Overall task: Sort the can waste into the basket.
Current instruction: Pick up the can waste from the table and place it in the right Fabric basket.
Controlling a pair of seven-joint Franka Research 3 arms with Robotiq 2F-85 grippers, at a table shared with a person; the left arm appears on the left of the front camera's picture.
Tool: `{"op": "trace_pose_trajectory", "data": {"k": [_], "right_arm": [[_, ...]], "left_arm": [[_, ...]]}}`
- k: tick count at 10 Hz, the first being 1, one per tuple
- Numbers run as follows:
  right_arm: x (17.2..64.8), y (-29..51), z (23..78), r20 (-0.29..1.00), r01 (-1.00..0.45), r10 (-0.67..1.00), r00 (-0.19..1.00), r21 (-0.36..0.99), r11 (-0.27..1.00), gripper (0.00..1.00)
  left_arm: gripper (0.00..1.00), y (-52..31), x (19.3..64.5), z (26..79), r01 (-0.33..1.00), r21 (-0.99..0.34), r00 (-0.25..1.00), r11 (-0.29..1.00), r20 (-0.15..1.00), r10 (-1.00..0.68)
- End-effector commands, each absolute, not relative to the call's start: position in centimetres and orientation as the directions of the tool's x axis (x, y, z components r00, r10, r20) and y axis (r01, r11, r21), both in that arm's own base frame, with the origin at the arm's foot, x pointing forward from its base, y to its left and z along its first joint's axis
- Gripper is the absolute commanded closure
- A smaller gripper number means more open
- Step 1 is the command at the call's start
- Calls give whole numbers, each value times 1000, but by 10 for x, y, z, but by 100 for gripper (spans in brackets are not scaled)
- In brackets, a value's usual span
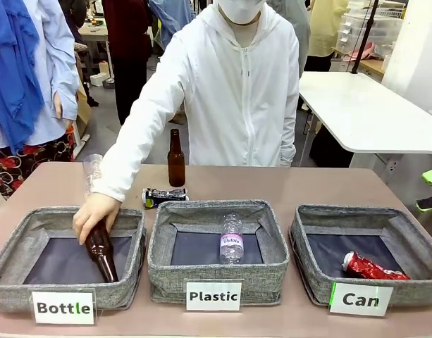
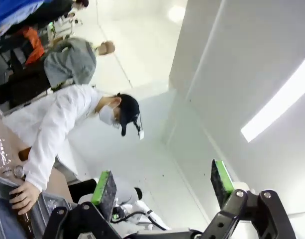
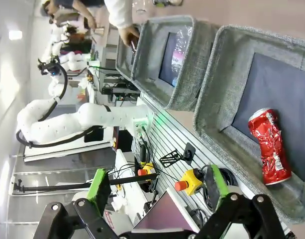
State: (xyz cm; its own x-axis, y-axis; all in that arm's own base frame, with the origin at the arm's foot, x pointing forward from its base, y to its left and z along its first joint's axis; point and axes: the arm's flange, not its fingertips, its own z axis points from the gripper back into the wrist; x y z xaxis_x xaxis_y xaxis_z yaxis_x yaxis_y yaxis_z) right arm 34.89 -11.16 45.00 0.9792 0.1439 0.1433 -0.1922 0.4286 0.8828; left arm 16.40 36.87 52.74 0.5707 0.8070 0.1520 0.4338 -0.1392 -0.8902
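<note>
Right, both grippers are empty and gaping wide: left gripper point(image 2: 163, 183) tipped up at the wall, right gripper point(image 3: 158, 183) looking along the baskets. Red can point(image 3: 269, 147) already lies in the Can basket point(image 3: 219, 94), just ahead of the right fingers. Black can point(image 1: 165, 197) is out on the table, well off beyond the Plastic basket point(image 1: 217, 267), near the person's hand point(image 1: 94, 215). Best let that arm clear first, then drop straight over it, pads across its sides. It lies flat and may roll.
</note>
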Motion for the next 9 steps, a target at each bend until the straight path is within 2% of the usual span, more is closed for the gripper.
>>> {"op": "trace_pose_trajectory", "data": {"k": [1, 2, 5, 7, 9], "right_arm": [[347, -111, 448, 163, -211, 146, 976, 876, 434, 0], [347, -111, 448, 163, -211, 146, 976, 876, 434, 0], [347, -111, 448, 163, -211, 146, 976, 876, 434, 0], [347, -111, 448, 163, -211, 146, 976, 876, 434, 0], [347, -111, 448, 163, -211, 146, 976, 876, 434, 0]], "left_arm": [[0, 381, 169, 529, 458, -883, 546, -105, 186, 817], [0, 379, 167, 526, 438, -893, 550, -101, 177, 816], [0, 337, 201, 526, 385, -922, 590, -30, 221, 777], [0, 299, 220, 523, 347, -937, 671, -42, 217, 709], [0, 230, 266, 498, 247, -969, 788, 8, 206, 580]]}}
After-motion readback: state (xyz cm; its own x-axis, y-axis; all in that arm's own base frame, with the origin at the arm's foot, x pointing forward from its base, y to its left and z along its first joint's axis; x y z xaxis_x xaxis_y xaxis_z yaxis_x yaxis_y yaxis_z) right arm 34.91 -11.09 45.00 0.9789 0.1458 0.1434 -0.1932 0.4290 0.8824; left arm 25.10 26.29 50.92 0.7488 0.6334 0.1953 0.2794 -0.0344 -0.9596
